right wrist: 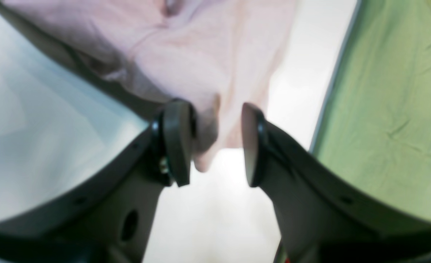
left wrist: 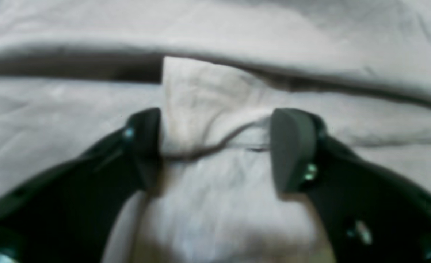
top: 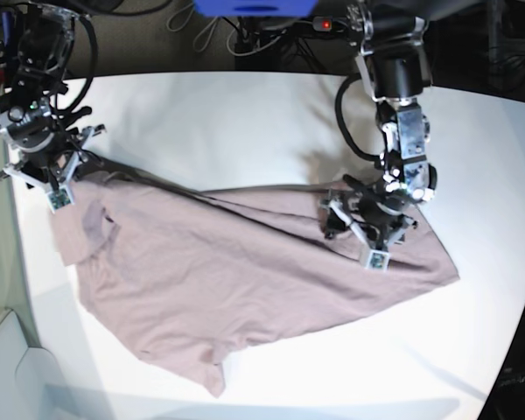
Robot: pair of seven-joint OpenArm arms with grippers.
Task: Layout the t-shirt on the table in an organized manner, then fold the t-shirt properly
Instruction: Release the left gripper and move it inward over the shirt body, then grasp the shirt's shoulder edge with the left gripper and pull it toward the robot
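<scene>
Shirt spread crumpled on large white smooth table (top: 245, 105).
Dusty mauve-pink soft cotton t-shirt (top: 245, 280) looks light and limp; left gripper (left wrist: 215, 146) straddles a fold, jaws apart; right gripper (right wrist: 217, 142) brackets a corner, grip unclear.

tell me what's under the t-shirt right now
The white table lies under the t-shirt, bare around its spread edges. A folded ridge of the shirt's own fabric sits between the left end effector jaws. Whatever is directly beneath the cloth is covered.
</scene>
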